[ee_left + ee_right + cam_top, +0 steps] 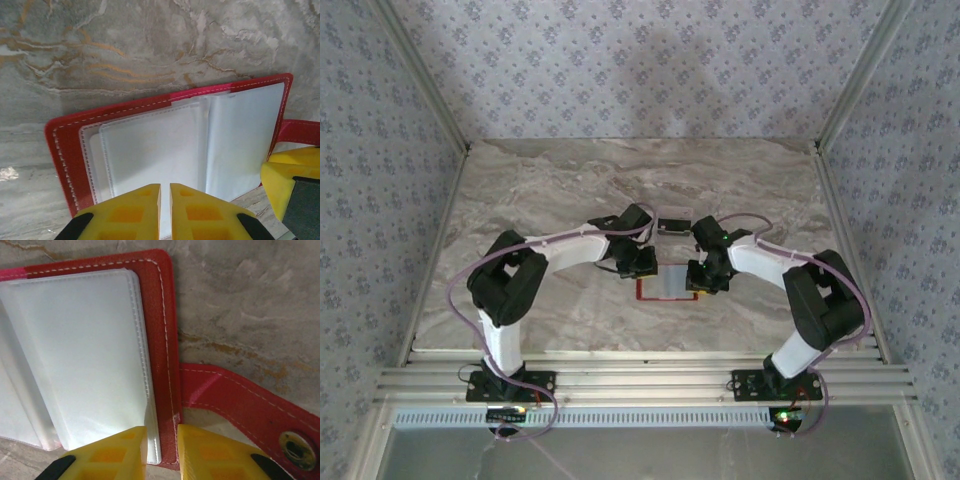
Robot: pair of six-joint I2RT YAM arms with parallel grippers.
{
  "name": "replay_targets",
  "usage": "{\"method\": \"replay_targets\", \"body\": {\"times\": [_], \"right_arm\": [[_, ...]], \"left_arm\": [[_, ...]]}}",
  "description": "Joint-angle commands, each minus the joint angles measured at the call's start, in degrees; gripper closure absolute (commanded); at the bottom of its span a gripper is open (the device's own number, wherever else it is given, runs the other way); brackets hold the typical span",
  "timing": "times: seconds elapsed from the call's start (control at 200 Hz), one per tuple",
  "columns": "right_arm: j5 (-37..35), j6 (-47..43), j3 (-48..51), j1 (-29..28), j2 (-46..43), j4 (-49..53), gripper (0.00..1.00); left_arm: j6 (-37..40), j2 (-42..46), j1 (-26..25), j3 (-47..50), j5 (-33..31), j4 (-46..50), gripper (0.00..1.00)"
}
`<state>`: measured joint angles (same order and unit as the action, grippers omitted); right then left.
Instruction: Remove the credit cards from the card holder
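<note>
Marbled bench (540,190). Both arms are bent in from the near edge with elbows out, and the wrists meet mid-bench. The left arm (570,248) reaches rightward and the right arm (770,262) leftward, both heads tipped down.

The holder (667,284) lies open and flat between the heads, red cover down and clear sleeves (165,145) up. What looks like a pale card (673,221) sits on the bench just beyond it, apart from the holder.

Left fingers (165,212) are at the holder's far edge, nearly pressed together. A sleeve edge runs into the thin slot between them, but they are not pinching it.

Right fingers (162,452) are at the holder's right end. They straddle the stitched red rim, one tip on the sleeve side and one on the outer side, not closed on that rim.

The red tab (235,397) juts out just beside the outer tip, lying flat. Its snap (296,444) faces up.
</note>
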<state>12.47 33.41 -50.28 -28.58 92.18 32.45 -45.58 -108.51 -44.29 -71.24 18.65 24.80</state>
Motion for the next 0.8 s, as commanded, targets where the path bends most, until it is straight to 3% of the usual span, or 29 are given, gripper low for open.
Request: {"method": "replay_targets", "body": {"times": [0.0,0.795], "right_arm": [[0.52,-0.9,0.72,-0.23,1.24,-1.3,0.76],[4.74,0.84,-2.72,-5.92,5.73,-5.16,0.78]], "left_arm": [[-0.75,-1.17,-0.38,-1.55,-0.72,4.0,0.86],[-0.4,-2.02,-0.38,-0.15,0.11,3.33,0.85]]}}
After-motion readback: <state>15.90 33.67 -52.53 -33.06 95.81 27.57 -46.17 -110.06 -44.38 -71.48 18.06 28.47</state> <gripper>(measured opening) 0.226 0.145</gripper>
